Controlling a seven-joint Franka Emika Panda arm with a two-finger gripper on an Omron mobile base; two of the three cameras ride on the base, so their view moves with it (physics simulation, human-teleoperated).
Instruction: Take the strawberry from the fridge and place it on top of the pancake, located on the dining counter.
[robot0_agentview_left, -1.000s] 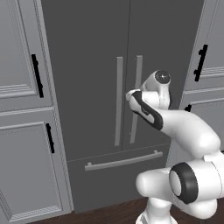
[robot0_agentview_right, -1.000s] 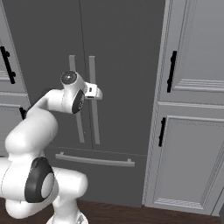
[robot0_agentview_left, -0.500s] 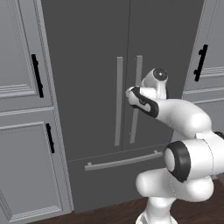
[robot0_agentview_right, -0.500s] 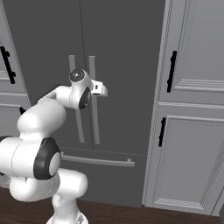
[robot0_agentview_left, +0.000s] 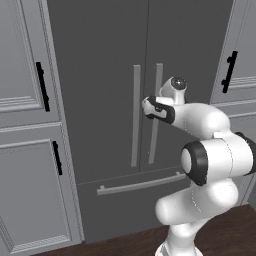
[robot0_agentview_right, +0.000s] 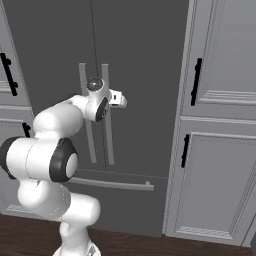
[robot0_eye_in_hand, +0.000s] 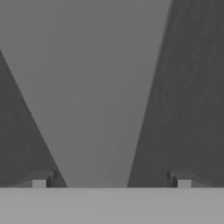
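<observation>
We have our hand (robot0_eye_in_hand: 111, 179) raised to the middle of the fridge (robot0_agentview_left: 100, 60), and both of its doors are shut, so the strawberry is behind them and we cannot see where on the shelves it sits. From the hand view the two fingertips (robot0_eye_in_hand: 40, 180) stand wide apart with a pale grey bar handle (robot0_eye_in_hand: 94, 96) running up between them, widening toward the top of the picture; nothing is clamped, the hand is released and straddling the bar rather than gripping it. We judge this placement to be deliberate: the bar is centred between the fingers so that closing would catch it squarely, and a door has to swing out before anything inside can be reached. In the left base view the hand (robot0_agentview_left: 148, 106) sits against the pair of long vertical handles at the door seam, which appears to be the right-hand bar (robot0_agentview_left: 155, 117), though we cannot tell for sure from this angle whether the fingers are touching it or just short of it. The right base view shows the wrist (robot0_agentview_right: 116, 99) held level and pointing at the door, which suits a straight pull. The light-grey cabinets (robot0_agentview_right: 220, 125) flank the fridge on both sides. We can read no brand, label or writing on the fridge, the cabinets or the arm.
</observation>
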